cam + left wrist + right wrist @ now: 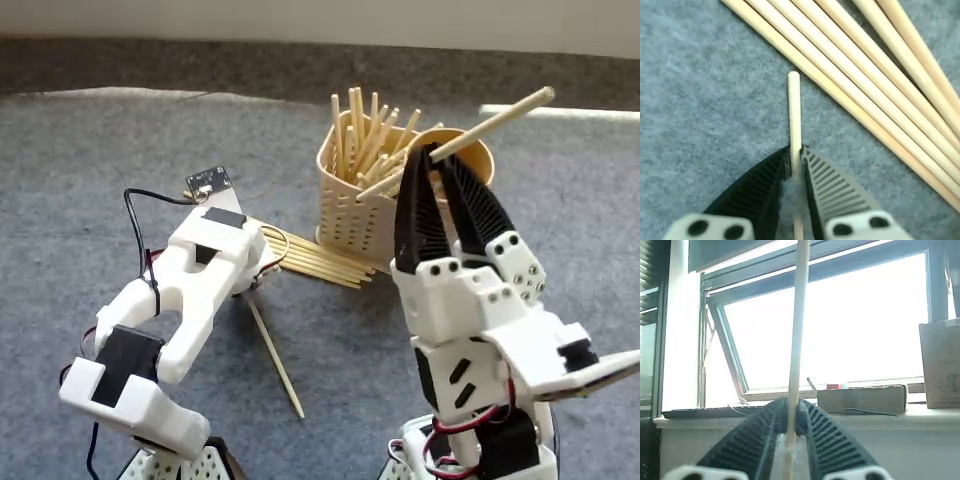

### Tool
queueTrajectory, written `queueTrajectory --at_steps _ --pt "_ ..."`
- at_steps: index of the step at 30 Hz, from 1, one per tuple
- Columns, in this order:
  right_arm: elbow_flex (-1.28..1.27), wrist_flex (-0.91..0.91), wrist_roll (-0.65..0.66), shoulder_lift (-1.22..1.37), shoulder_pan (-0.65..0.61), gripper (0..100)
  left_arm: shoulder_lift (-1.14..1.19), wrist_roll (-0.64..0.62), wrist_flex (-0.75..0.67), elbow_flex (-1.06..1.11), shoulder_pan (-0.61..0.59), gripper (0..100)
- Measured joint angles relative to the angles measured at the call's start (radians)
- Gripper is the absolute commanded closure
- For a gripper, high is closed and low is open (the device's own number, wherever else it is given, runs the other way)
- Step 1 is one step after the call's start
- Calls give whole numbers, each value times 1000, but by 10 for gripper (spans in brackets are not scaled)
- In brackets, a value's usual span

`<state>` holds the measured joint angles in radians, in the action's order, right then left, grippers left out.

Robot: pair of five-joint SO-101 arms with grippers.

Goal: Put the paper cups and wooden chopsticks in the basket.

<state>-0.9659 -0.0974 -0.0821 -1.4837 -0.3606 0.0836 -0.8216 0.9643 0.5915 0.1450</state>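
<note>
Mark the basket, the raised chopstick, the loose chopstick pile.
basket (347,218), high view, front wall.
raised chopstick (505,117), high view, upper half of the shaft.
loose chopstick pile (320,262), high view, mid-bundle.

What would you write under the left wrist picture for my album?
The left gripper pinches one wooden chopstick beside a row of loose chopsticks on the grey mat.

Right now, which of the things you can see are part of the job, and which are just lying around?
Job: basket, standing chopsticks inside it, paper cup, loose chopsticks on the mat, raised chopstick in the right gripper, flat chopstick in the left gripper.
Lying about: small circuit board, boxes on the windowsill.
</note>
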Motion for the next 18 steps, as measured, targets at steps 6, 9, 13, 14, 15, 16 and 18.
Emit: queueTrajectory --at_steps 6,9,13,14,15,16,18 --pt "141 57 0 258 81 993 0 0 0 0 0 994" --pt "183 84 0 370 81 993 0 0 0 0 0 994" --pt "192 144 0 493 91 993 0 0 0 0 0 994" --pt "192 158 0 520 91 993 0 0 0 0 0 994" --pt "192 175 0 546 89 993 0 0 0 0 0 994" --pt "192 189 0 574 87 993 0 0 0 0 0 994" --pt "192 210 0 626 87 993 0 0 0 0 0 994"
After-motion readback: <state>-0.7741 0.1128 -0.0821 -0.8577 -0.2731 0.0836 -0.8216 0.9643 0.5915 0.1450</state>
